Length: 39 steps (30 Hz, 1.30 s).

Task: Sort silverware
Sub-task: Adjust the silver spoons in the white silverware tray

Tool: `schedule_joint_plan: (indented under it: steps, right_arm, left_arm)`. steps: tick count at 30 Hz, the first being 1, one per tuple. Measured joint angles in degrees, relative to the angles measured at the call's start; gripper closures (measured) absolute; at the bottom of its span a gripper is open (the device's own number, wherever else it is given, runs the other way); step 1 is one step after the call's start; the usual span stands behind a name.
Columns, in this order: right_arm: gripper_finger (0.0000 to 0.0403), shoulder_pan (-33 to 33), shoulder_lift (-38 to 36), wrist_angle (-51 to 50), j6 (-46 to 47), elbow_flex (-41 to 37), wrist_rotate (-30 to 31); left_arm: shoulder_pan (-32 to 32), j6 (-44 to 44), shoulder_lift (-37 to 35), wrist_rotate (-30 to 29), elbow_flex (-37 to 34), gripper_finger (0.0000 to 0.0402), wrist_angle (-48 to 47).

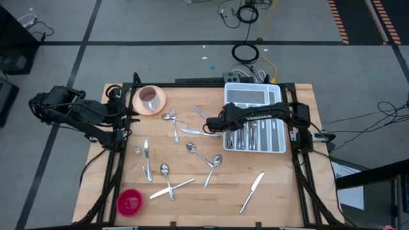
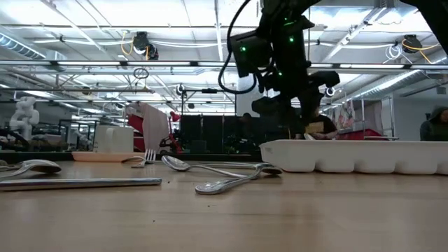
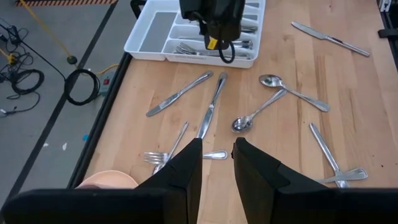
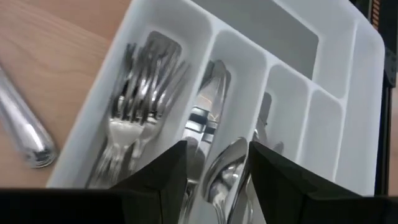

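Note:
Shiny forks, spoons and knives lie scattered flat on the wooden table (image 1: 192,148), among them a knife (image 3: 211,112) and a spoon (image 3: 255,115). More forks (image 4: 134,93) and spoons (image 4: 227,165) lie in the white tray (image 1: 276,96). My right gripper (image 1: 216,123) hangs open over the tray's left part (image 4: 217,165), its fingers standing over the spoon compartment. My left gripper (image 3: 217,165) is open and holds nothing. It hovers over the table's far left part, beside the pink cup on its saucer (image 1: 150,99).
A red bowl (image 1: 130,202) sits at the near left corner. A lone knife (image 1: 255,185) lies near the right front, and a crossed knife and spoon (image 1: 167,185) lie near the front. The tray's long far compartment (image 4: 280,37) holds nothing. Cables lie on the floor beyond the far edge.

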Motion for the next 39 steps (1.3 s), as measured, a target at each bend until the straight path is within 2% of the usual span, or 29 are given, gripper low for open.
schedule_joint_plan:
  steps: [5, 10, 13, 16, 18, 29, 39]
  right_arm:
    - [0.0244, -0.4, 0.0, 1.2, 2.4, -2.8, -1.3]
    - [0.027, -1.3, 0.0, 3.9, 1.9, -5.6, -4.5]
    - [0.0307, -1.6, 0.0, 2.8, 3.1, -6.3, -4.6]
    - [0.0372, -1.6, 0.0, 1.0, 3.8, -6.3, -4.1]
    - [0.0392, -1.6, 0.0, 0.5, 4.0, -6.3, -3.9]
    - [0.0402, -1.9, 0.0, -0.7, 4.0, -4.8, -3.7]
    - [0.0402, -2.0, 0.0, -0.9, 0.8, 2.2, -1.1]
  left_arm:
    - [0.0, 0.0, 0.0, 0.0, 0.0, 0.0305, 0.0]
    - [0.0, 0.0, 0.0, 0.0, 0.0, 0.0305, 0.0]
    - [0.0, 0.0, 0.0, 0.0, 0.0, 0.0305, 0.0]
    - [0.0, 0.0, 0.0, 0.0, 0.0, 0.0305, 0.0]
    - [0.0, 0.0, 0.0, 0.0, 0.0, 0.0305, 0.0]
    - [0.0, 0.2, 0.0, 0.0, 0.0, 0.0305, 0.0]
    - [0.0, 0.5, 0.0, -1.2, 0.0, 0.0305, 0.0]
